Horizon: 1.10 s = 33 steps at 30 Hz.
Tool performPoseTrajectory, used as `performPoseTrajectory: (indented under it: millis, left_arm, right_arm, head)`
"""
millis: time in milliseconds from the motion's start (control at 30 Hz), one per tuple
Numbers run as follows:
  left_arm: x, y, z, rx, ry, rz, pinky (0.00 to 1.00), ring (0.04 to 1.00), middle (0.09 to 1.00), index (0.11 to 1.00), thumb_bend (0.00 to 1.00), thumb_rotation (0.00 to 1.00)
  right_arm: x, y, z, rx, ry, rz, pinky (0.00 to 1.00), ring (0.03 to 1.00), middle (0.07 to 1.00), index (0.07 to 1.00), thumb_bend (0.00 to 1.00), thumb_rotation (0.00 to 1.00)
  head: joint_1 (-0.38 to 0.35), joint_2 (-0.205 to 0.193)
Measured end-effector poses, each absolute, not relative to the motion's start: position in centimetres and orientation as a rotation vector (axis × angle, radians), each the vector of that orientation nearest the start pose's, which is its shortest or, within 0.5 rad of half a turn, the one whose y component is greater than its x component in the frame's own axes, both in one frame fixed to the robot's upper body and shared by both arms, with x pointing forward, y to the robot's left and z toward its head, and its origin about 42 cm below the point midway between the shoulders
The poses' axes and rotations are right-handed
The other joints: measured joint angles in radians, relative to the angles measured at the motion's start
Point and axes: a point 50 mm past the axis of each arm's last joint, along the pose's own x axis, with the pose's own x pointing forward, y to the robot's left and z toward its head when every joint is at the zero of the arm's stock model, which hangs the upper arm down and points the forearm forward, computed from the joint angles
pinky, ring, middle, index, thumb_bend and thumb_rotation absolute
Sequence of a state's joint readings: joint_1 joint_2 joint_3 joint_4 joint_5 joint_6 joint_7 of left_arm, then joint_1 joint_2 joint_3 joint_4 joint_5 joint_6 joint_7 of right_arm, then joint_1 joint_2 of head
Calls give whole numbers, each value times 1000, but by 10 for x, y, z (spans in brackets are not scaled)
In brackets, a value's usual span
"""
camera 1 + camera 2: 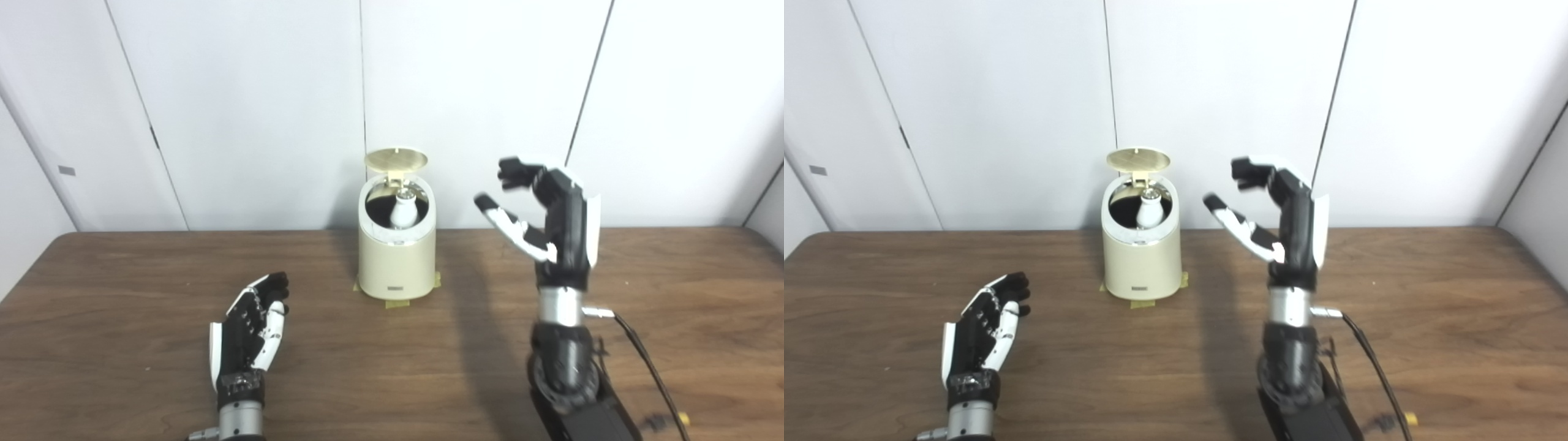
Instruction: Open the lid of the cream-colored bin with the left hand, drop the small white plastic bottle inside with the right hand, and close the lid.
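Note:
The cream-colored bin [397, 263] stands at the back middle of the table with its round lid [396, 160] flipped up and open. The small white plastic bottle [403, 211] stands inside the bin, its top showing in the opening. My right hand [542, 214] is raised to the right of the bin, apart from it, open with fingers spread and nothing in it. My left hand [250, 327] rests low over the table in front and to the left of the bin, open and holding nothing.
The bin is fixed to the brown wooden table [122, 294] with strips of tape [397, 303]. A black cable [649, 361] runs from my right wrist toward the front right. White wall panels stand close behind the bin.

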State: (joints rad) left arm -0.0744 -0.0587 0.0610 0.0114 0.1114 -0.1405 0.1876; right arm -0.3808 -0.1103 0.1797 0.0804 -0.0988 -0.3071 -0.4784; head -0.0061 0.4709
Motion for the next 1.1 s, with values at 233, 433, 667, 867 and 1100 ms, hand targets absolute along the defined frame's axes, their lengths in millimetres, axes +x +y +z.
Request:
performPoseTrajectory:
  millis: [233,433,667,867,1100]
  left_arm:
    - [305,211,122,28,-199,224,696,754,745,728,162,392]
    - [306,213,122,23,-198,224,696,754,746,733,160,392]
    - [306,215,122,26,-198,221,706,759,751,736,158,393]
    - [306,216,122,19,-198,215,706,763,756,740,155,392]
    - [306,218,122,23,-200,215,686,748,743,725,174,401]
  right_arm:
    - [357,-196,186,-26,-531,-147,541,631,659,495,480,148]
    - [343,-199,165,-49,-449,-128,578,673,699,694,218,504]
    - [332,-209,149,-95,-378,-172,583,674,696,702,206,439]
    - [330,-210,146,-133,-367,-169,628,701,717,724,229,456]
    - [332,-213,141,-148,-325,-159,636,711,734,741,258,524]
  head:
    - [2,0]
    - [-9,2]
    - [-14,9]
    - [-20,14]
    - [-23,17]
